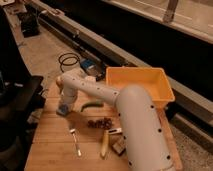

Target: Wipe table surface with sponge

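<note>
The wooden table (pixel 55 147) fills the lower left of the camera view. My white arm reaches from the lower right up and over to the table's far left. My gripper (pixel 64 107) points down there and presses on a small blue sponge (pixel 62 111) that lies on the wood near the table's left edge. The gripper's lower part hides most of the sponge.
A yellow bin (pixel 139 85) stands at the table's back right. A green item (pixel 91 105), a dark cluster (pixel 99 122), a banana (pixel 104 144), a fork (pixel 75 141) and a small box (pixel 119 146) lie mid-table. A black cable coil (pixel 69 61) lies on the floor behind.
</note>
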Available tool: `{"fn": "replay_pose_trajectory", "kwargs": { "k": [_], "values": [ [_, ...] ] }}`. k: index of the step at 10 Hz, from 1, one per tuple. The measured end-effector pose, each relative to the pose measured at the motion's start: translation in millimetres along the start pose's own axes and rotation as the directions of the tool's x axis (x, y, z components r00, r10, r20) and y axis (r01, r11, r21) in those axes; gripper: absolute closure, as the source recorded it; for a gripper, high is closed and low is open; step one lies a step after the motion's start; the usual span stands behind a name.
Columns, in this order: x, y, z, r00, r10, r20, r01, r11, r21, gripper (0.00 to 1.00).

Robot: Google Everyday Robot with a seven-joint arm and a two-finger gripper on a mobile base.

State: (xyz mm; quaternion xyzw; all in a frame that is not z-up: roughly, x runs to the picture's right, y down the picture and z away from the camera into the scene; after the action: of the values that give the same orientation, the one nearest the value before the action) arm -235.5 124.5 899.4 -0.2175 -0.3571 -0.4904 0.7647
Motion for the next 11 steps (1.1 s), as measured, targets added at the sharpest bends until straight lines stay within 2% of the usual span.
{"fn": "replay_pose_trajectory", "kwargs": {
  "k": [2, 5, 9, 11],
  "values": [
    [-21, 16, -1, 0.999, 0.032, 0.008, -0.032, 0.999, -0.002, 1.0],
    [-20, 23, -3, 0.998, 0.062, 0.014, -0.062, 0.998, -0.003, 1.0],
    [10, 26, -12, 0.997, 0.072, -0.03, -0.072, 0.997, -0.02, 1.0],
    [19, 11, -13, 0.998, 0.04, -0.042, -0.041, 0.999, -0.019, 1.0]
  ]
}}
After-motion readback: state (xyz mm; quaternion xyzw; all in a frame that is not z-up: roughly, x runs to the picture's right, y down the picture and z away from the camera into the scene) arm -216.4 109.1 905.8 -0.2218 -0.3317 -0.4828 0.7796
